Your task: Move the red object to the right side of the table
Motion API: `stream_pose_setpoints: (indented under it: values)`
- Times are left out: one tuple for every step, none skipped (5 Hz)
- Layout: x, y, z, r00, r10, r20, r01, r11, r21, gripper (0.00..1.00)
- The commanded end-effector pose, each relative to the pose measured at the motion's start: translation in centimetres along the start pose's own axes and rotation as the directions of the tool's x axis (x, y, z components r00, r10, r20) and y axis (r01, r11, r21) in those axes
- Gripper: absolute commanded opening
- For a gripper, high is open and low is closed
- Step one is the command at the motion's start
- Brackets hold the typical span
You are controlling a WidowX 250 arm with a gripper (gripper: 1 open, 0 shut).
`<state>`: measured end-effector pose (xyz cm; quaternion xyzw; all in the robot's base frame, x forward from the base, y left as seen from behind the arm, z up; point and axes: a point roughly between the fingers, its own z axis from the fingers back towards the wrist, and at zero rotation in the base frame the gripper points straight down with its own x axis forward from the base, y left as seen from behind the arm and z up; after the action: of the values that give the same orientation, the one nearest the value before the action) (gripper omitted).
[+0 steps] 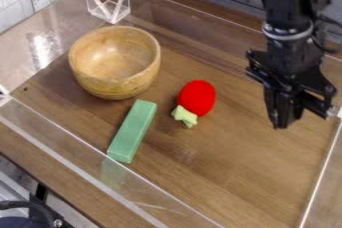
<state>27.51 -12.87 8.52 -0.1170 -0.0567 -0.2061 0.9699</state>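
The red object (pixel 197 98), a small rounded toy fruit with a pale green leafy end, lies on the wood-grain table (pixel 241 162) near its middle. My gripper (pixel 283 120) hangs to the right of it, pointing down, well apart from the fruit. Its black fingers are pressed together and hold nothing.
A wooden bowl (pixel 114 62) stands at the left. A flat green block (pixel 132 130) lies in front of it, just left of the fruit. Low clear acrylic walls (pixel 315 194) edge the table. A clear stand (pixel 107 4) sits at the back left.
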Motion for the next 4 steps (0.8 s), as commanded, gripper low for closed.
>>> stream_pose_setpoints:
  values:
    - [0.2, -0.1, 0.4, 1.0, -0.005, 0.018, 0.004, 1.0, 0.013, 0.0]
    - [-0.1, -0.1, 1.5, 0.999, -0.042, -0.01, 0.042, 0.999, 0.014, 0.0]
    - [-0.3, 0.0, 2.6, 0.996, -0.082, -0.038, 0.083, 0.997, 0.01, 1.0]
    - [0.0, 0.3, 2.2, 0.997, -0.053, -0.047, 0.054, 0.998, 0.026, 0.0]
